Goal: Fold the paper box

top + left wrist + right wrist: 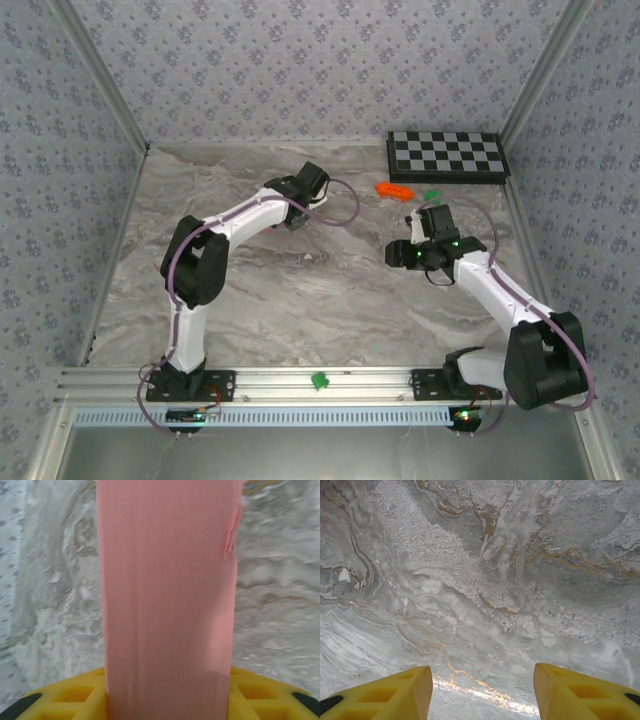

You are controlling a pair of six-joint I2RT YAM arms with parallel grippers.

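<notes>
**Ana:** What was the biggest thing in view?

**Ben:** The grey marble-patterned table, with both white arms reaching over it. A black-and-white checkered board lay at its far right corner.

**Ana:** And the paper box?

**Ben:** The salmon-pink thin card paper box was at the left gripper, above the far middle of the table. In the left wrist view it ran straight out from between the yellow fingers, mostly flat.

**Ana:** Were those jaws biting it?

**Ben:** I couldn't tell. The card hid their inner faces, so a pinch and a loose rest looked alike. The right gripper was plainly spread, with nothing between its fingers but bare marble, and it was well apart from the card.

**Ana:** How should the fold go, then?

**Ben:** I'd make the left hold sure first. Then I'd lay the card's free end on the table and bring the right gripper across to press along a score line, not mid-panel. Thin card buckles easily.

**Ana:** Any sign of that?

**Ben:** A small wrinkle on the card's right edge. I'd press gently near it.
</notes>
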